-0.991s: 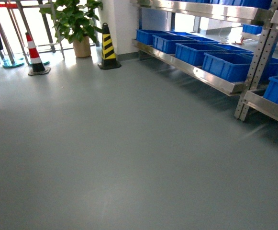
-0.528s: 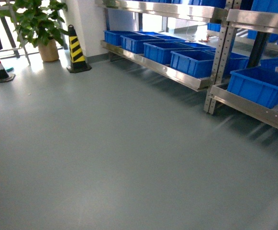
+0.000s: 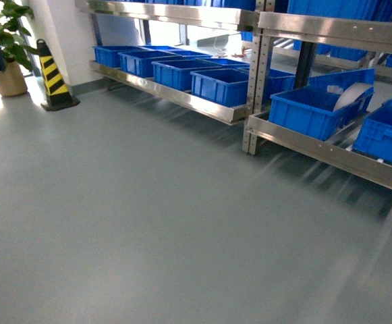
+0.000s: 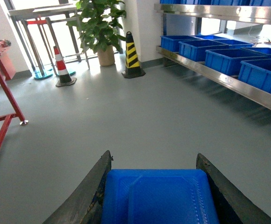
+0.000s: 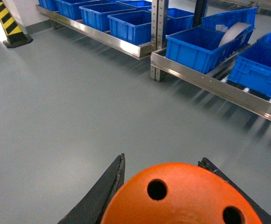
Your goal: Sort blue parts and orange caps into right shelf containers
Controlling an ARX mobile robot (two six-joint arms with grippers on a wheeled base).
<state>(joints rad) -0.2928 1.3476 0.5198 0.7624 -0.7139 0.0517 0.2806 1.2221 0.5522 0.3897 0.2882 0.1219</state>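
A blue part (image 4: 158,198), a flat moulded plastic piece, sits between the dark fingers of my left gripper (image 4: 154,158), which is shut on it above bare floor. My right gripper (image 5: 162,159) is shut on an orange cap (image 5: 182,200) whose flat top with dark holes faces the camera. Ahead on the right stands the right shelf (image 3: 330,156), a steel rack with blue containers (image 3: 310,111) on its low level. The same containers (image 5: 198,46) appear in the right wrist view, well beyond the cap. Neither gripper shows in the head view.
A perforated upright (image 3: 256,88) divides the rack; more crates (image 3: 219,84) line its left section. One crate holds a white curved sheet (image 3: 351,94). A yellow-black cone (image 3: 54,77) and potted plant (image 3: 3,40) stand far left. A red tube frame (image 4: 2,93) and red-white cone (image 4: 63,70) lie left.
The head view has swung right: the cone and plant slid to the left edge, and the steel rack with its blue crates has moved toward the middle and looms larger.
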